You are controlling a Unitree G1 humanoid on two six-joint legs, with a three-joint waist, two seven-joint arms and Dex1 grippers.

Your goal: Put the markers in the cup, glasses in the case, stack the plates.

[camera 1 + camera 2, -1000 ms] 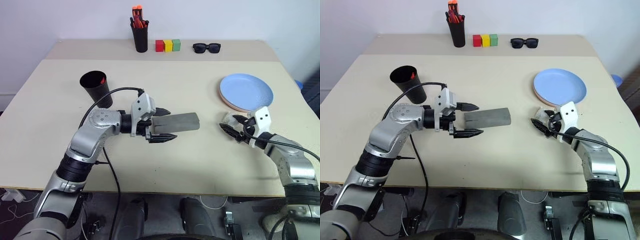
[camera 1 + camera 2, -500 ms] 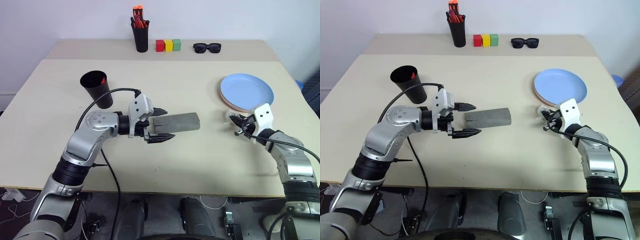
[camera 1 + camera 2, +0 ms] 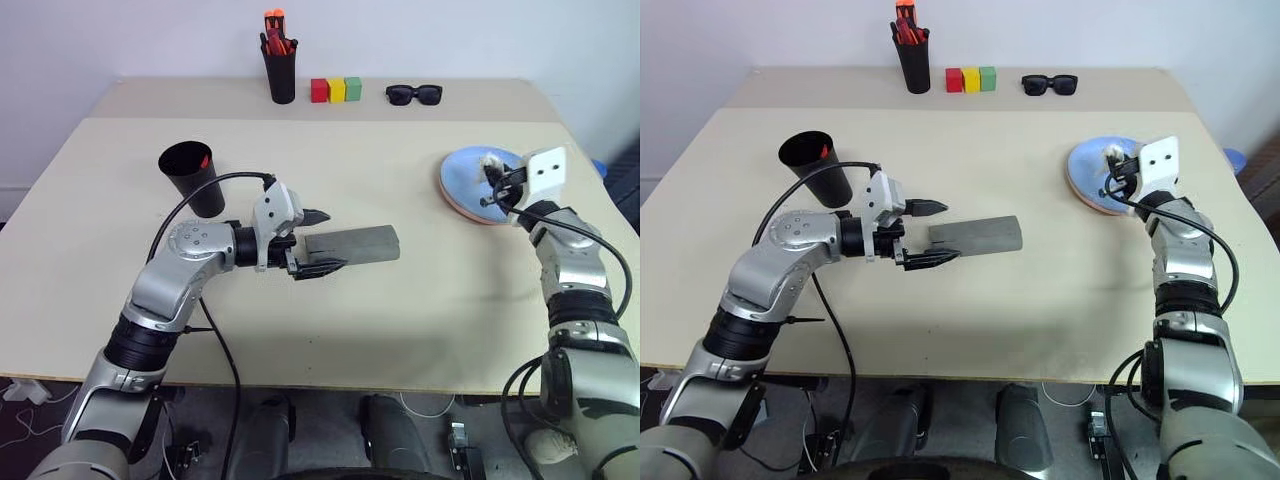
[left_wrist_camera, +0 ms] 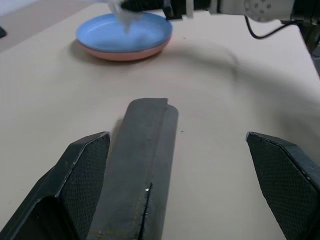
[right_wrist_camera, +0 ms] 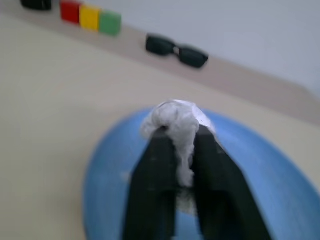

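Two sets of jaws are seen over the desk point(image 3: 420, 330). The left jaws point(image 3: 325, 241) are spread wide, one finger on each side of the near end of the single grey case point(image 3: 352, 245), which lies closed and flat on the desk; in the left wrist view the case point(image 4: 137, 165) runs forward from between the fingers, close against one finger, though contact cannot be confirmed, and well clear of the other. The right jaws point(image 3: 491, 178) are held above two stacked plates, the light blue plate point(image 3: 465, 175) resting on the salmon pink plate point(image 3: 466, 207), of which only the rim is visible. In the right wrist view the fingers point(image 5: 150, 185) are drawn nearly together on a crumpled white wad point(image 5: 177, 125) that projects past the fingertips, with the blue plate directly beneath. One wide black cup point(image 3: 193, 177) stands behind the left jaws, and something red is seen inside it; its contents cannot be counted. Far beyond both jaws, along the back edge of the desk, one narrow black pen holder point(image 3: 281, 73) with a bunch of orange-red pens, three small blocks (red point(image 3: 319, 91), yellow point(image 3: 336, 90), green point(image 3: 352, 89)) set side by side, and one pair of black sunglasses point(image 3: 413, 95) are seen.
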